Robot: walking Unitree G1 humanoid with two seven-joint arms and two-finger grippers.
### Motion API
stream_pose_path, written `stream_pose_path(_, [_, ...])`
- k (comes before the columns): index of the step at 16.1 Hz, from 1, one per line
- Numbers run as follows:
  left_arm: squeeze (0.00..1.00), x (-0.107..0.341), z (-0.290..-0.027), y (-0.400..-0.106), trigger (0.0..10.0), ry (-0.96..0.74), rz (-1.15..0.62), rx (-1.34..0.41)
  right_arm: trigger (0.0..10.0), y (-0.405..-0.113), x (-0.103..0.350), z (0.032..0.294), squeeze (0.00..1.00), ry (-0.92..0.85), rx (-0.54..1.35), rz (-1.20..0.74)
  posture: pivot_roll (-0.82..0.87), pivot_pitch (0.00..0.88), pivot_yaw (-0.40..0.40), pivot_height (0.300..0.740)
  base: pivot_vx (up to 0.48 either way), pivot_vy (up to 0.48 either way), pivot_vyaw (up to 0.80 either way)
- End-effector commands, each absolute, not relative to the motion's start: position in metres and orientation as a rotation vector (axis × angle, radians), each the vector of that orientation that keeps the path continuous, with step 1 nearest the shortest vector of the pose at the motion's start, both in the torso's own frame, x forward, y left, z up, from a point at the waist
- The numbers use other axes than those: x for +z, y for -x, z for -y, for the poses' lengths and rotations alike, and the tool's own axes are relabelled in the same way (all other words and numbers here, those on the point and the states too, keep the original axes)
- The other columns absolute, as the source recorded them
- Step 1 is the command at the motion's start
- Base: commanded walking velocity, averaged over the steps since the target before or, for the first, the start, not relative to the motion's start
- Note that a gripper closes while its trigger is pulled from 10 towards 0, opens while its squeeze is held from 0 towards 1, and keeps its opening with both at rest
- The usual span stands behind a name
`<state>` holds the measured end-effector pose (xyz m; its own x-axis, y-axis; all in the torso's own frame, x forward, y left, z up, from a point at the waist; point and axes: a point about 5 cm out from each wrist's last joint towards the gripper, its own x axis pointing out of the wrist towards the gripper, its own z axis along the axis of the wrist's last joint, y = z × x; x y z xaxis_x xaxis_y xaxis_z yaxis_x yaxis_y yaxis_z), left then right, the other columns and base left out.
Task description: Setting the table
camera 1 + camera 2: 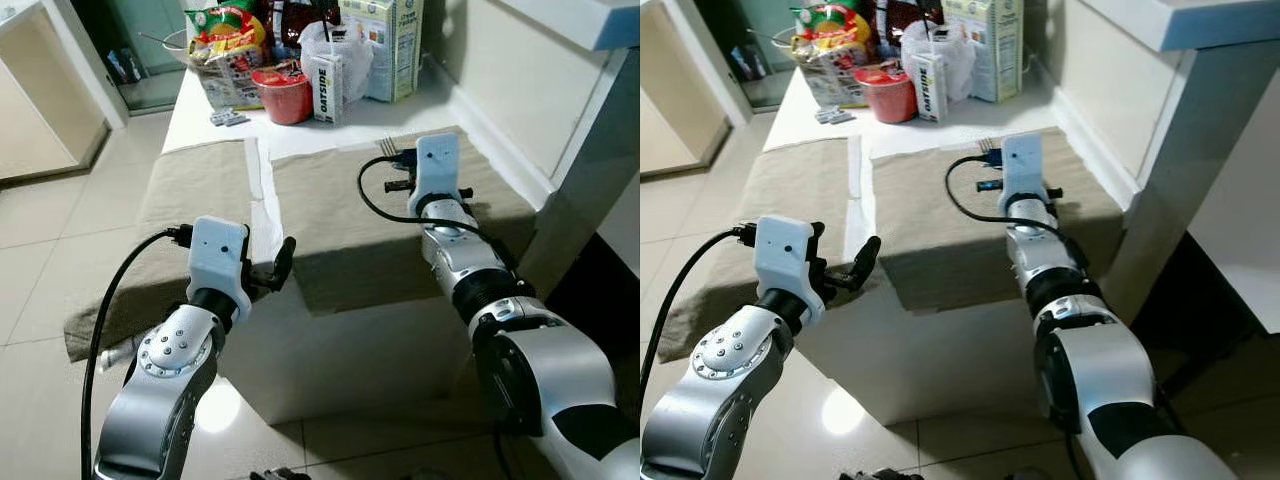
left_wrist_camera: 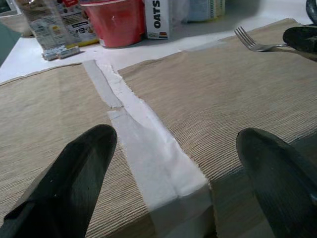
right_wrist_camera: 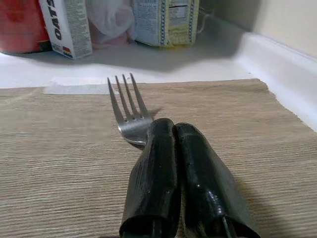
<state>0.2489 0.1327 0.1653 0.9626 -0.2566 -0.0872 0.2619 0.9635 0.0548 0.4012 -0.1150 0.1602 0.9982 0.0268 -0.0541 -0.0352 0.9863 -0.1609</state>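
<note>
Two beige placemats lie side by side on the white table, the left placemat and the right placemat, with a white strip between them. A silver fork rests at the far edge of the right placemat, tines pointing to the clutter behind. My right gripper is shut and empty at the fork's handle, low over the mat. My left gripper stands open at the table's near edge, over the gap between the mats, with nothing between its fingers.
A red cup, an oats carton, a white bag, a tall carton and snack packets crowd the table's far end. A wall and a white post close the right side. Tiled floor lies to the left.
</note>
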Motion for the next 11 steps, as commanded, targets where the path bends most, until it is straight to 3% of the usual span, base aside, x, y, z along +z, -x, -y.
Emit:
stream_pose_path(1, [0.00, 0.167, -0.135, -0.251, 10.0, -0.084, -0.077, -0.260, 0.0, -0.401, 0.164, 0.102, 0.00, 0.170, 0.078, -0.033, -0.03, 0.057, 0.153, 0.740, 0.000, 0.000, 0.00])
stream_pose_path(3, [0.00, 0.168, -0.135, -0.253, 10.0, -0.088, -0.071, -0.255, 0.0, -0.407, 0.198, 0.096, 0.00, 0.165, 0.103, 0.130, -0.03, 0.054, 0.151, 0.740, 0.000, 0.000, 0.00])
stream_pose_path(8, [0.00, 0.168, -0.134, -0.257, 10.0, -0.088, -0.056, -0.249, 0.0, -0.406, 0.229, 0.102, 0.00, 0.162, 0.095, 0.318, -0.05, 0.033, 0.134, 0.740, 0.000, 0.000, 0.00])
stream_pose_path(11, [0.00, 0.167, -0.140, -0.259, 10.0, -0.104, -0.053, -0.220, 0.0, -0.385, 0.217, 0.113, 0.00, 0.194, 0.137, 0.402, -0.07, 0.021, 0.113, 0.740, 0.000, 0.000, 0.00])
